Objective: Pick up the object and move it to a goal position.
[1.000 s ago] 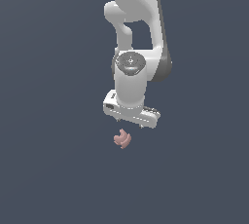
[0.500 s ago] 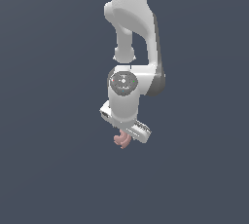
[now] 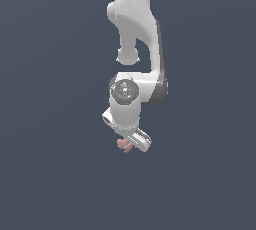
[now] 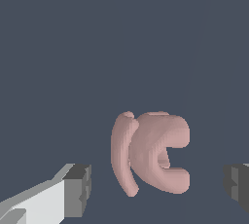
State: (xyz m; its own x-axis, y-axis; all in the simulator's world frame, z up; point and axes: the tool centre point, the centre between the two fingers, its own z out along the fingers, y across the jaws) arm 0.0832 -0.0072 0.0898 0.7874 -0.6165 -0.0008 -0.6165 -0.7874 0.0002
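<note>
The end effector [image 4: 158, 186] is hanging wide open over the blob [image 4: 151, 157]. The pink blob is lying on the bench [image 3: 50, 174], between the two fingers [image 4: 78, 189], touching neither.

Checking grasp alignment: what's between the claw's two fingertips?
In the wrist view, the pink object sits between the open claw's fingertips, touching neither.

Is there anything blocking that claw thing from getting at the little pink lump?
Nothing visible does. In the wrist view the pink lump lies between the open tool's two fingers, with bare dark floor all around it. No goal marker shows.
</note>
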